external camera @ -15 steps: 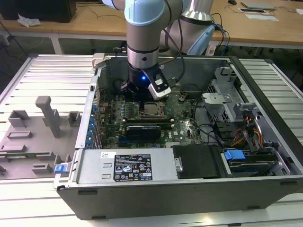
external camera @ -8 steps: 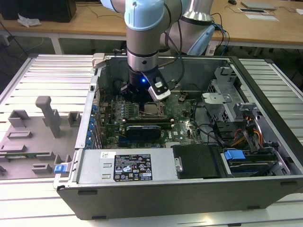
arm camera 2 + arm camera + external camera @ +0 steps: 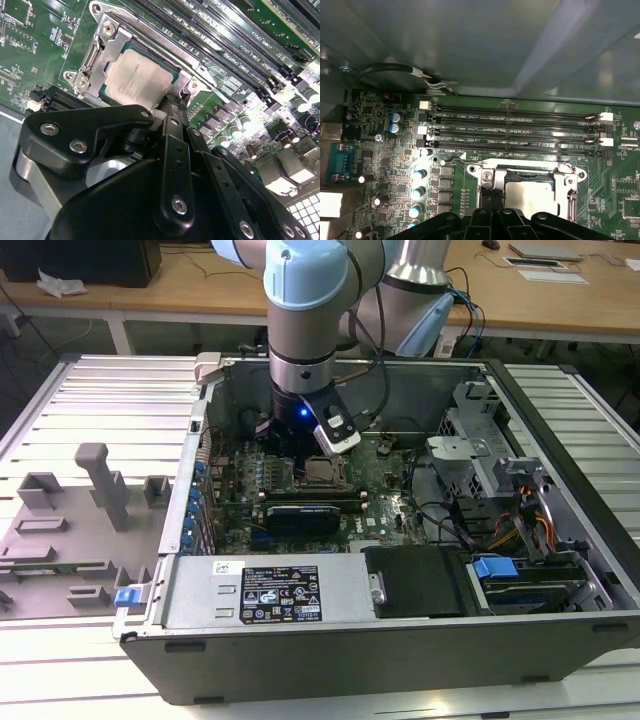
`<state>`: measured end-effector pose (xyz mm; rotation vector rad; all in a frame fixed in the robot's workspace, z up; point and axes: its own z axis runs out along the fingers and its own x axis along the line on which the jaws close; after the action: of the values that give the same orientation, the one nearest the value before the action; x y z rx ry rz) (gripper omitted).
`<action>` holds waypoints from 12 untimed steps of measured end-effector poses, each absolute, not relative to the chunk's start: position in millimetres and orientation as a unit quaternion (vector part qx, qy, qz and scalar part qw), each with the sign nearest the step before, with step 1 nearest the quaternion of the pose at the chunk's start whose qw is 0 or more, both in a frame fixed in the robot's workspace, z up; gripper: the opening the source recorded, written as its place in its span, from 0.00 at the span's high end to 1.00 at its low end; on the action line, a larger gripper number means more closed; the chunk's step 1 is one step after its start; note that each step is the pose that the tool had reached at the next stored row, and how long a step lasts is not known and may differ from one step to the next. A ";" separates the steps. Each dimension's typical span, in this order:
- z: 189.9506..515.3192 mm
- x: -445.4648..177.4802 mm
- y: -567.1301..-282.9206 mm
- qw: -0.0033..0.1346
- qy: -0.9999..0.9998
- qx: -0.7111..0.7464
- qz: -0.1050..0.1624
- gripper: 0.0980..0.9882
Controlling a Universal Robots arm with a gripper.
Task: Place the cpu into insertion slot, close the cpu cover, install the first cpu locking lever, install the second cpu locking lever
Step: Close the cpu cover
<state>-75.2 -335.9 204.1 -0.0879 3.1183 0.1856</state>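
Down inside the open case (image 3: pixel 400 660) the arm (image 3: pixel 305 300) reaches straight at the board, with the gripper (image 3: pixel 171 102) parked at one corner of the slot (image 3: pixel 322 473). In both wrist views the jaws look pressed together with nothing between them, and the tips sit right at the edge of the cover (image 3: pixel 112 47), touching it as far as I can see.

The cpu (image 3: pixel 135 75) is already seated in the slot, tan top up, flat and square to it. The cover lies down flat around it, so the chip shows through the cut-out. A long silvery lever (image 3: pixel 165 44) runs along one side of the cover, next to the memory slots (image 3: pixel 520 131). Whether it's latched, I can't tell.

On writing: there's faint print on the chip's top and small white lettering on the board beside the memory slots. The power supply (image 3: pixel 290 590) at the front of the case has a black label (image 3: pixel 280 595) crammed with white text and symbols, plus a small white sticker (image 3: pixel 228 568) just beside it.

Off to the exterior view's left, a grey fixture tray (image 3: pixel 95 490) sits outside the case. A blue clip (image 3: pixel 495 566) sits near the drive bay on the exterior view's right.
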 end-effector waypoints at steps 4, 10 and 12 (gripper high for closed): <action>204.1 -71.9 -335.9 0.008 0.998 -0.028 0.059 0.99; 207.8 -70.4 -335.9 0.007 0.998 -0.028 0.060 0.99; 208.3 -70.3 -335.8 0.007 0.998 -0.029 0.060 0.99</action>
<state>-70.3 -335.8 208.3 -0.0892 3.1198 0.1889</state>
